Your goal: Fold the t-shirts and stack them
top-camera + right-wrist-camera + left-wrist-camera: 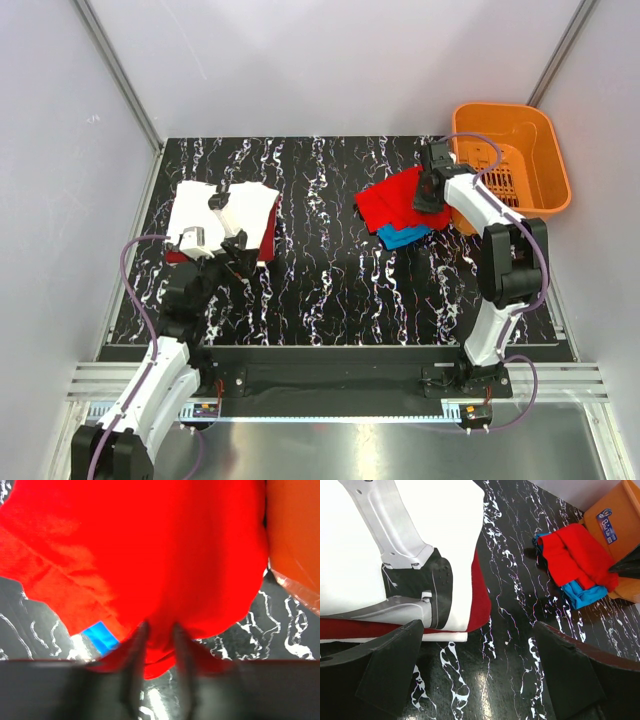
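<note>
A folded white t-shirt (205,212) with black marks lies at the table's left on a dark red t-shirt (268,243). The left wrist view shows the white t-shirt (445,530) over the dark red t-shirt (481,605). My left gripper (243,260) (480,675) hangs open over bare table just off that stack's corner, holding nothing. At the right, a bright red t-shirt (392,200) (150,555) lies crumpled over a blue t-shirt (403,237) (100,635). My right gripper (430,190) (159,640) is at its right edge, with a fold of red cloth pinched between blurred fingers.
An orange plastic basket (545,150) (295,540) stands at the back right, touching the red shirt's side. The black marbled table (330,280) runs between the two piles. Grey walls close in the left, right and back.
</note>
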